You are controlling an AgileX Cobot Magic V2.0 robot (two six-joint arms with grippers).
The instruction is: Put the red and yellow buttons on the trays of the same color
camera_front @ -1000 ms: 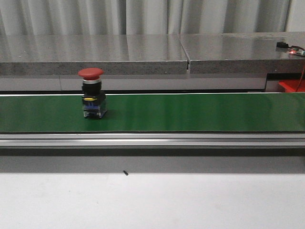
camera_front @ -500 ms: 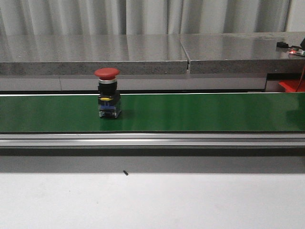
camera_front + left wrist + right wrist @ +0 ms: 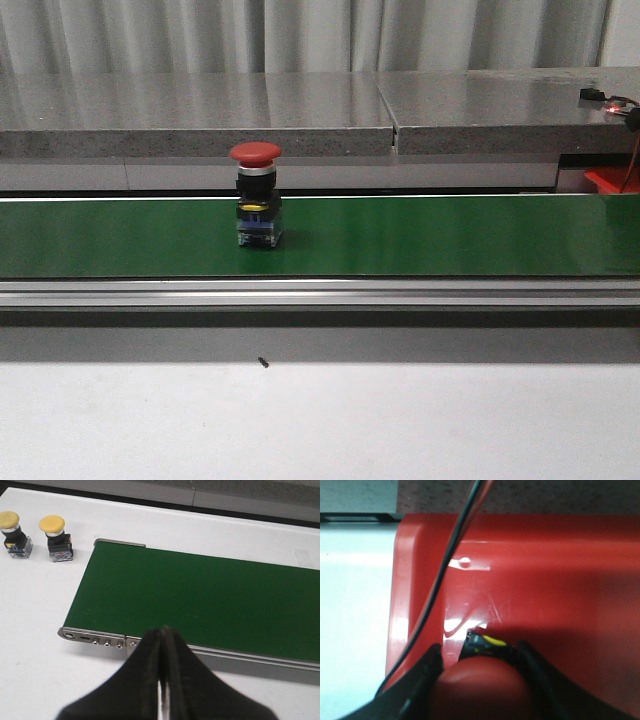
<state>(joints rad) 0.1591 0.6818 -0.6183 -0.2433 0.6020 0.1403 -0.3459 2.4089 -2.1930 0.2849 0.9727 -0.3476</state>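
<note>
A white surface (image 3: 320,420) carries a long green conveyor belt (image 3: 420,235) in an aluminium frame; behind it runs a grey stone-like ledge (image 3: 300,110) with pale curtains (image 3: 300,35) at the back of the room.

The left pincer (image 3: 161,645) has its black fingers pressed together, holding nothing, poised just short of the belt's near rail and end roller. Beyond it and off to one side, past the belt's end, two yellow buttons (image 3: 32,535) stand upright on the white surface, side by side and close together.

The right pincer (image 3: 477,672) is pinching a red button (image 3: 480,687), its fingers against both sides of the red cap, right over the floor of the red tray (image 3: 560,580). A black and red cable (image 3: 445,575) crosses in front of the tray.

Another red button (image 3: 257,195) stands upright on the belt, well away from both pincers. Compared with a second ago it has travelled rightward along the belt, from near the left part toward the middle; the right pincer has moved down.
</note>
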